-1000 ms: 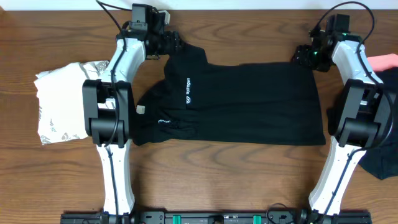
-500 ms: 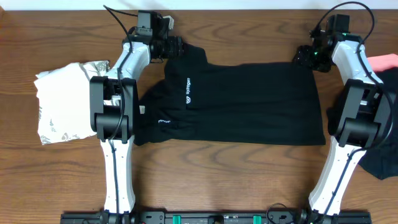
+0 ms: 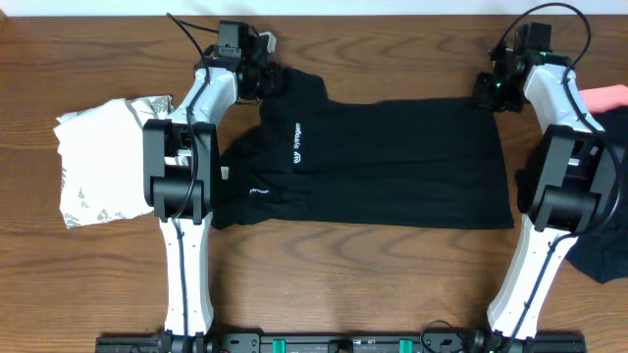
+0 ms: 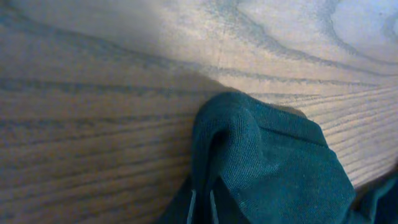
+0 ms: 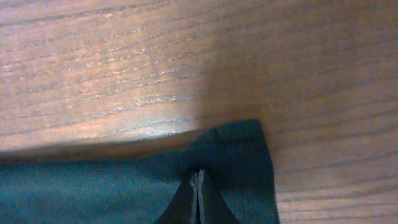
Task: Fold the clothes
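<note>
A black short-sleeved shirt with a small white logo lies spread flat across the middle of the table. My left gripper sits at its far left corner, shut on a raised fold of the cloth, with the fingertips pinched tight. At the far right corner my right gripper is shut on the shirt's edge, jaws pressed together over the fabric. Both pinched corners rest low on the wood.
A white, grey-printed garment lies bunched at the left. A pink piece and another dark garment sit at the right edge. Both arm bases stand along the near edge.
Both grippers went from open to shut on the shirt's far corners. The left one first edged slightly right onto the cloth.
</note>
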{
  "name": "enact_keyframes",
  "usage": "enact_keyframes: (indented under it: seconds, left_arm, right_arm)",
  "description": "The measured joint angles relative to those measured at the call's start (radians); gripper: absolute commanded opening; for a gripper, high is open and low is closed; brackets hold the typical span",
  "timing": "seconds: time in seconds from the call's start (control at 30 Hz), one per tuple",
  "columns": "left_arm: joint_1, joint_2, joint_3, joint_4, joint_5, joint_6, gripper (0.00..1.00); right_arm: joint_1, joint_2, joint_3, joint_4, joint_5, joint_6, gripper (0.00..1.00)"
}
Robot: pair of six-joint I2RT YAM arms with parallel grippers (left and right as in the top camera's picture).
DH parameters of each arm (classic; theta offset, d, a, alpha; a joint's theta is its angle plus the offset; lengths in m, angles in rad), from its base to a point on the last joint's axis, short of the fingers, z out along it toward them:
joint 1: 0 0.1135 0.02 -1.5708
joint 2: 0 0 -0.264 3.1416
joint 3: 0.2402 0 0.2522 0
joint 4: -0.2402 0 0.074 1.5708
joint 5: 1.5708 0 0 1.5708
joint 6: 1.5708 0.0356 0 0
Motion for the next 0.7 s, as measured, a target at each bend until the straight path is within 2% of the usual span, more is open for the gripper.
enact_keyframes:
  seconds: [0.3, 0.33, 0.37, 0.4, 0.43, 0.53, 0.7]
  left_arm:
    - [0.000, -0.031, 0.003, -0.055, 0.001, -0.010, 0.08]
    - [0.000, -0.043, 0.003, -0.062, 0.001, -0.010, 0.08]
    - [0.000, -0.056, 0.003, -0.069, 0.001, -0.010, 0.08]
    - [0.000, -0.071, 0.003, -0.074, 0.001, -0.010, 0.08]
    - [0.000, -0.084, 0.003, -0.079, 0.001, -0.010, 0.08]
    - [0.000, -0.120, 0.003, -0.108, 0.004, -0.010, 0.08]
    - [0.000, -0.130, 0.004, -0.137, 0.004, -0.010, 0.08]
  right_arm:
    - [0.000, 0.001, 0.000, -0.005, 0.000, 0.000, 0.01]
    - [0.000, 0.001, 0.000, -0.004, 0.000, 0.000, 0.05]
    - [0.000, 0.001, 0.000, -0.004, 0.000, 0.002, 0.27]
    - [0.000, 0.001, 0.000, -0.002, 0.003, 0.003, 0.40]
    - [0.000, 0.002, 0.000, 0.001, 0.005, 0.002, 0.46]
    - [-0.002, 0.002, 0.000, 0.013, 0.009, -0.002, 0.46]
    - [-0.031, 0.002, 0.000, 0.016, 0.012, 0.009, 0.38]
